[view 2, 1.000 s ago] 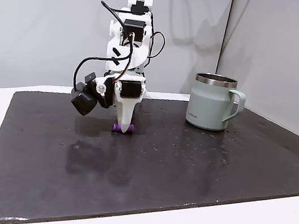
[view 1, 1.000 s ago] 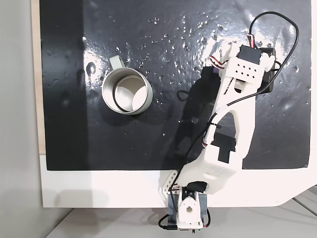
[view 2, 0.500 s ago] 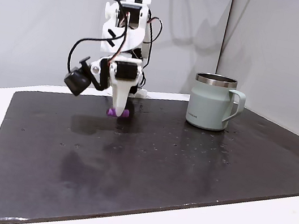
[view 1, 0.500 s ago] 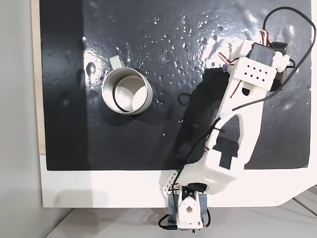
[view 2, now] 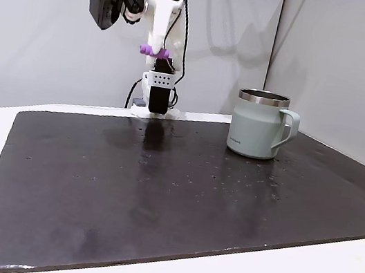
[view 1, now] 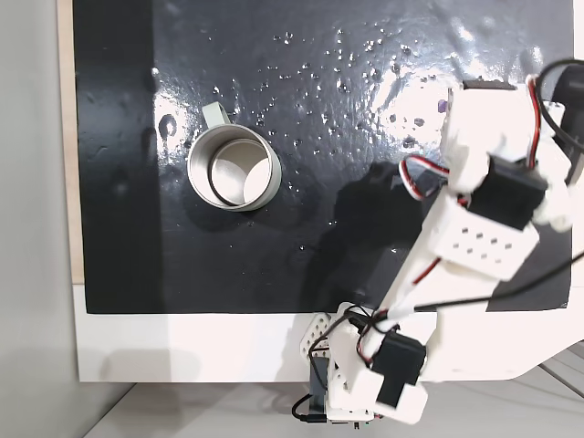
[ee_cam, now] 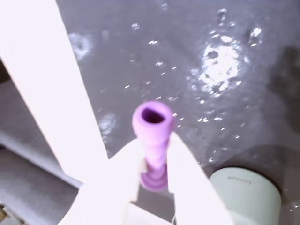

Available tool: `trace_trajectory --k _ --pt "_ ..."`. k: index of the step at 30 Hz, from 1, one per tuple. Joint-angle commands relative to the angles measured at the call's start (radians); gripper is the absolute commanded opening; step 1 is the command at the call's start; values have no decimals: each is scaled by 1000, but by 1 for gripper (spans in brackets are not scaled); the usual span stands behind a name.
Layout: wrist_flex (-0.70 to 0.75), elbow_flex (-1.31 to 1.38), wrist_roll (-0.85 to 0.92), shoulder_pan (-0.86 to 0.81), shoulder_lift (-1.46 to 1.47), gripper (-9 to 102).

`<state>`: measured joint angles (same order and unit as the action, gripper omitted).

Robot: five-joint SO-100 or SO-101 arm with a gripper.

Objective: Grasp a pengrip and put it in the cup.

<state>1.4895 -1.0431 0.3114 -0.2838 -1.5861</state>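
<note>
Pengrip (ee_cam: 153,140), light-purple hollow tube, open end flared, pinched by hand (ee_cam: 154,161), cup (ee_cam: 244,197) below

Light-purple pengrip (ee_cam: 153,140) between white gripper (ee_cam: 154,161) fingers. Pale grey-green cup (view 2: 261,125) with silver rim, on glossy black mat (view 2: 178,206).

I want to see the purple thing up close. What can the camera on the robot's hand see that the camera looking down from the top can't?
Wrist view: the pengrip is a purple tube with an open hole at its end, pinched between the gripper's white fingers, with the cup's pale outside wall nearby.

In the fixed view from above: the cup's shiny inside and small handle, and the whole white arm leaning over the mat, with a tiny purple speck at its edge.

Both: the cup and the wet-looking black mat.
</note>
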Motion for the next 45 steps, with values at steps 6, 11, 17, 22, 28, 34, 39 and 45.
trace_trajectory --k 6,11,17,22,28,34,39,45 --pt "37 6 -28 101 -164 0" --pt "92 0 -72 235 -225 0" --pt "133 -49 -141 425 -285 0" --pt "164 -52 -209 569 -291 0" --pt "172 -74 -262 712 -278 0" --pt "169 -80 -279 808 -207 0" --pt "144 -106 -273 870 -167 0" --pt "140 -92 -259 879 -83 0"
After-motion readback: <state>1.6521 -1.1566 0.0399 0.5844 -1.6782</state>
